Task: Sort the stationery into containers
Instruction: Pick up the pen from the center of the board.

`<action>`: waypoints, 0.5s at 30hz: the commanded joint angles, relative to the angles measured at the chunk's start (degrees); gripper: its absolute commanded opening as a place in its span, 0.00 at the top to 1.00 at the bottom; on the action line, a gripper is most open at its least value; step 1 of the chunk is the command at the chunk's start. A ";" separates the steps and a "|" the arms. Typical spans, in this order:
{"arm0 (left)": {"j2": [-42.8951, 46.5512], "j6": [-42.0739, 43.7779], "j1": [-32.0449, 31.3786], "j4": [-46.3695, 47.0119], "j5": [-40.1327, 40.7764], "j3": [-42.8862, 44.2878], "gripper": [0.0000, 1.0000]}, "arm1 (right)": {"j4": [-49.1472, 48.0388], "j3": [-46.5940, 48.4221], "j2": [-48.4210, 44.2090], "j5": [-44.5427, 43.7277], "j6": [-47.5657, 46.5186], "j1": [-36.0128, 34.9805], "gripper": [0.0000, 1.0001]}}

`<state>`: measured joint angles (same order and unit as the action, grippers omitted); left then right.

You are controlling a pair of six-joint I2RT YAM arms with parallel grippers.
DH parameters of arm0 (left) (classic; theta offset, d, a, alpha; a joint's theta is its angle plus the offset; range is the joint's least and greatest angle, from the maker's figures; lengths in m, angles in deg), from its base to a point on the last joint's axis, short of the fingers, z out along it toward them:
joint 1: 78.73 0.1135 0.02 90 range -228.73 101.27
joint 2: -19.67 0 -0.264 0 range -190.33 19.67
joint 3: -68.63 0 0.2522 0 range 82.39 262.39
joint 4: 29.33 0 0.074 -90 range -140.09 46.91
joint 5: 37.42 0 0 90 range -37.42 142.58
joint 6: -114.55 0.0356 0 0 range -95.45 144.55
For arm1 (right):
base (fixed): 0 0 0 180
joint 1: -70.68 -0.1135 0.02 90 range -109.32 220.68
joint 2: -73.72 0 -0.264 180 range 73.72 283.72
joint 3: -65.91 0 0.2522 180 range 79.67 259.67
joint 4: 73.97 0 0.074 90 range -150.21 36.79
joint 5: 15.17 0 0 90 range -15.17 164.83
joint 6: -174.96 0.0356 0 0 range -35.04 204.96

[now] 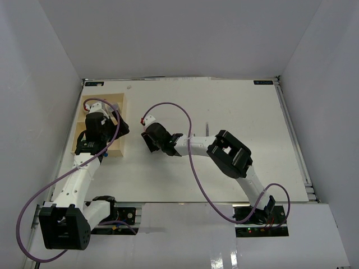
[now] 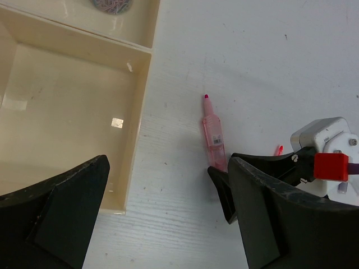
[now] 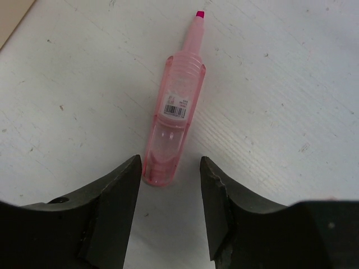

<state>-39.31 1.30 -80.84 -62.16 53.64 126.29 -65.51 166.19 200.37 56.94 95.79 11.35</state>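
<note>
A pink marker (image 3: pixel 171 126) lies flat on the white table, tip pointing away, just right of the cream tray (image 2: pixel 139 117). My right gripper (image 3: pixel 168 174) is down at the table with its jaws either side of the marker's rear end. They are open, with a gap still showing on the right side. From the left wrist the same marker (image 2: pixel 213 137) is visible, with the right gripper's finger (image 2: pixel 223 193) at its near end. My left gripper (image 2: pixel 168 224) is wide open and empty above the tray's near corner. In the top view the marker is hidden under the right gripper (image 1: pixel 148 140).
The tray (image 1: pixel 118 147) lies at the table's left side, with the left arm (image 1: pixel 98 131) over it. A round grey-purple pot (image 2: pixel 112 4) sits in a far compartment, cut off by the frame edge. The near compartment (image 2: pixel 67 123) holds nothing.
</note>
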 commanded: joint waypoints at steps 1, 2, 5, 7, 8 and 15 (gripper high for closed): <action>1.32 -0.31 -0.18 0.09 0.26 0.22 0.02 | -0.76 -0.47 1.23 -2.06 0.77 -0.08 0.49; 1.32 -0.31 -0.09 0.09 0.17 0.22 0.02 | -0.85 -1.35 0.80 -2.15 0.77 -0.17 0.50; 1.33 -0.31 -0.18 0.09 0.08 0.22 0.02 | -2.52 -4.07 -0.43 -2.41 0.25 -0.17 0.58; 1.15 -0.31 -0.18 0.09 -0.01 0.22 0.02 | -2.78 -4.87 -0.88 -2.68 0.16 -0.17 0.59; 1.15 -0.22 -0.18 0.17 -0.09 0.22 0.02 | -2.79 -5.48 -1.23 -2.68 -0.10 -0.17 0.62; 1.15 -0.31 -0.18 0.26 -0.62 0.13 0.02 | -6.83 -11.11 -4.92 -2.32 -2.13 -0.17 0.68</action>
<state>-39.31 1.17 -80.84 -62.14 53.57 126.29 -74.17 158.19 197.48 55.67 95.22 11.31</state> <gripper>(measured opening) 0.976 0.333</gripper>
